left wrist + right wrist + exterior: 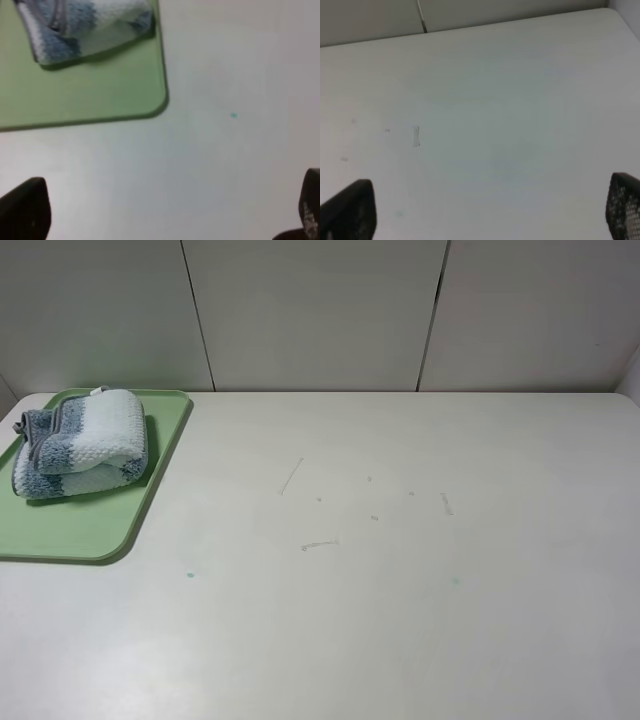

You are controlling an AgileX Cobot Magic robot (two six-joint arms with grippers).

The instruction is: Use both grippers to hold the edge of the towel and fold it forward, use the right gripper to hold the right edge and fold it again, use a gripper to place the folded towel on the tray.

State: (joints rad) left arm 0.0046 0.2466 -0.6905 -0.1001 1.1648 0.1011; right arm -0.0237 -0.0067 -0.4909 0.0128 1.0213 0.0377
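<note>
On the far-left green tray (90,530), the folded towel (85,445) lies in the rear half, its long axis roughly across the tray and its striped grey-blue end toward the left edge. White worktop (400,570) bears faint scuffs; pale wall panels stand behind. Left gripper (170,210) and right gripper (490,210): jaws spread, holding nothing.

Each hand shows only two black finger tips. The left hand (170,212) has smooth rounded tips. The right hand (490,210) has one tip (624,207) with tiny dots.
</note>
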